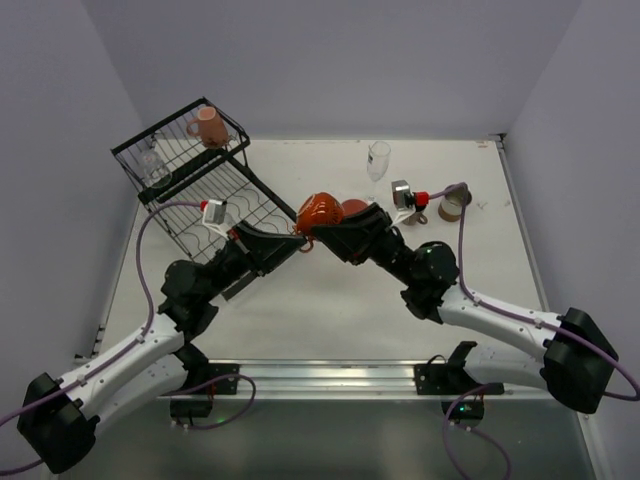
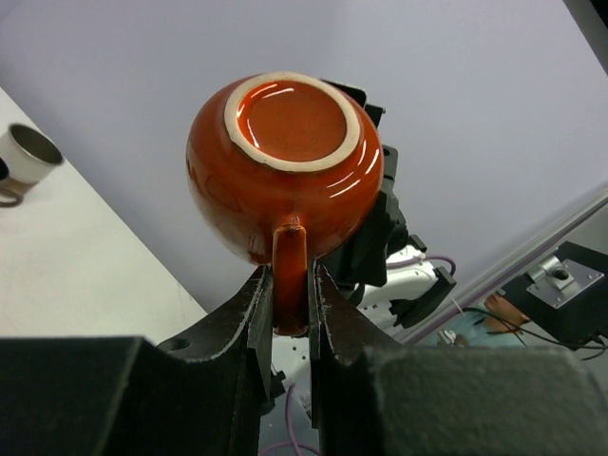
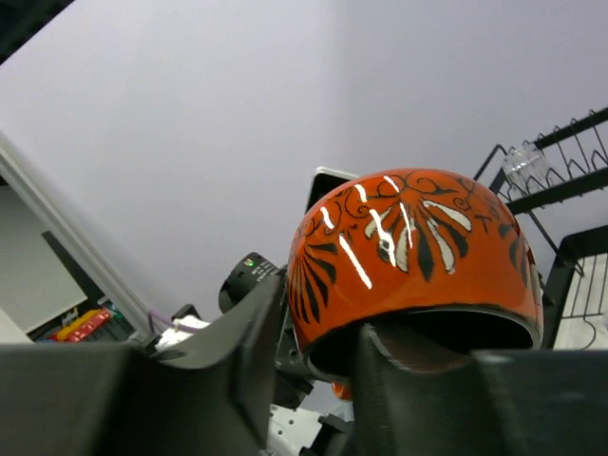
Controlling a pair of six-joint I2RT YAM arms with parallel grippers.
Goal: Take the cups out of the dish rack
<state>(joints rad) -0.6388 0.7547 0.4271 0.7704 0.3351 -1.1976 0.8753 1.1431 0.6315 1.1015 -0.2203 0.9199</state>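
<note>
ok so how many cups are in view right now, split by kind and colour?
Orange mug: 1
Pink mug: 1
Clear glasses: 2, a plain glass and a stemmed glass
Pale cup: 1
Brown cup: 1, partly hidden
Total: 6

One dish rack at ten o'clock. Two mugs: orange-red mug centre, pink mug eleven o'clock. Two clear glasses: racked glass, stemmed glass. One brown cup.
</note>
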